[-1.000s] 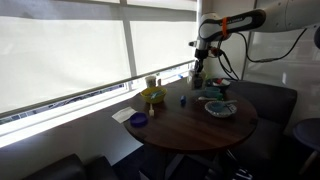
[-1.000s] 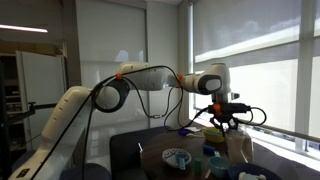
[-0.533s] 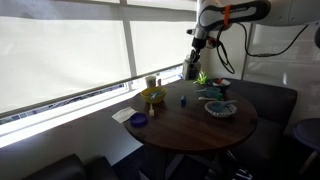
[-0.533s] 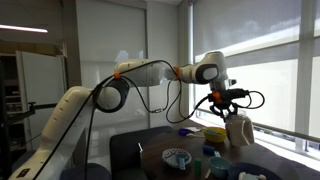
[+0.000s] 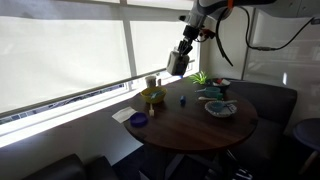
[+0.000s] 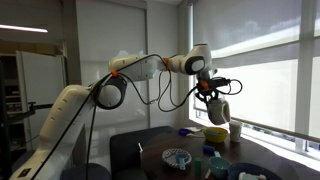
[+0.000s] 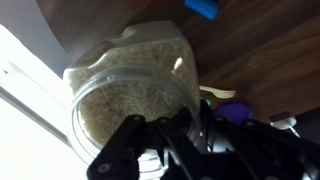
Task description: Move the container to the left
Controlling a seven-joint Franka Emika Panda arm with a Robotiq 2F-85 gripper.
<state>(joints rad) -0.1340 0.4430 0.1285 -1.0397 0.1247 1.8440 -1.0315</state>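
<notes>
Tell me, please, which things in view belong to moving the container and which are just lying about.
Belong to the job:
container, held tilted in the air
gripper, fingers shut on it

Just lying about, on the round table:
yellow bowl
tan cup
purple bowl
patterned dish
small blue item

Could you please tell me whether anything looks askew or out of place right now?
The container hangs tilted rather than upright, clamped in the gripper high above the round table. That is the only oddity; I see nothing spilled on the table.
</notes>
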